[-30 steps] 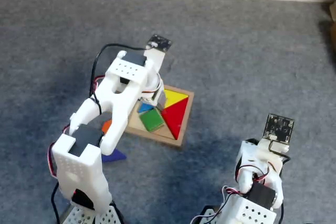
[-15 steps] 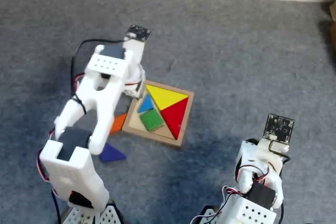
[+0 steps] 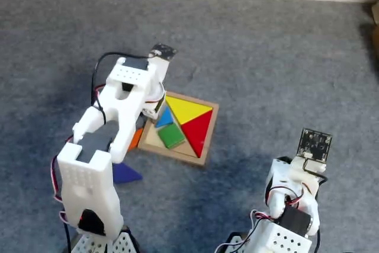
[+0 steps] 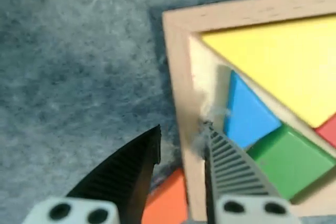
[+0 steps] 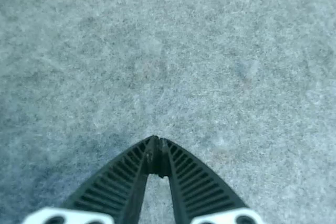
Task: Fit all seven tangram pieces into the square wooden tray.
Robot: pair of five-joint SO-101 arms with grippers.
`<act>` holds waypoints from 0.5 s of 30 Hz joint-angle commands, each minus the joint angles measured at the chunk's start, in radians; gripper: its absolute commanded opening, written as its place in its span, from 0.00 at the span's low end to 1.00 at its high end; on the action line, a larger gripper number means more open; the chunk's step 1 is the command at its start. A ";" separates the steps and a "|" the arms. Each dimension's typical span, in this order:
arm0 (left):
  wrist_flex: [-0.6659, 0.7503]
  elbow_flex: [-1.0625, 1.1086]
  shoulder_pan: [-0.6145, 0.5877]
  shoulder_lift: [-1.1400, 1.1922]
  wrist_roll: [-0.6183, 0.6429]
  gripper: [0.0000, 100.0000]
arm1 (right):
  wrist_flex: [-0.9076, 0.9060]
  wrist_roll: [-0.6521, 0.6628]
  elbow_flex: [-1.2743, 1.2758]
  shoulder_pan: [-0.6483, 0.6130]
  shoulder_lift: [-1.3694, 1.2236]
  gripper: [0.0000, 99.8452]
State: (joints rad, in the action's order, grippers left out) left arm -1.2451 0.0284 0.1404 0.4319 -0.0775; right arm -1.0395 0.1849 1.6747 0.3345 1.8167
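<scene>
now, left tool point(image 4: 182, 128): spread, pinching nothing; i see it astride the left rim of the tray point(image 4: 177, 77), one finger outside, one inside beside the blue piece point(image 4: 247, 116).
tray contents: yellow piece point(image 3: 188, 111), red piece point(image 3: 200, 127), blue piece, green piece point(image 3: 172, 136).
orange piece point(image 3: 135, 138): on the desk point(image 3: 284, 57), just left of the tray.
purple piece point(image 3: 125, 173): near-left of the tray, apart.
right tool point(image 5: 157, 153): pressed together over the grey desk.

Six tangram pieces point(image 3: 188, 111) are counted (four in the tray, two on the carpet point(image 3: 266, 57)), one wooden tray point(image 3: 177, 154), two arms point(image 3: 118, 105)
</scene>
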 commanded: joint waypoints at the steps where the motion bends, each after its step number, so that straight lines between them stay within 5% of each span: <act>1: -0.038 -0.036 0.096 -0.005 -0.002 0.14 | 0.024 0.000 0.094 0.004 0.015 0.01; 15: -0.112 -0.033 0.116 -0.074 0.006 0.14 | 0.024 0.000 0.094 0.004 0.015 0.01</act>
State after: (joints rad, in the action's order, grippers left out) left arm -1.3203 0.0269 0.2417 0.4319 -0.0729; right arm -1.0395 0.1849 1.6747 0.3345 1.8167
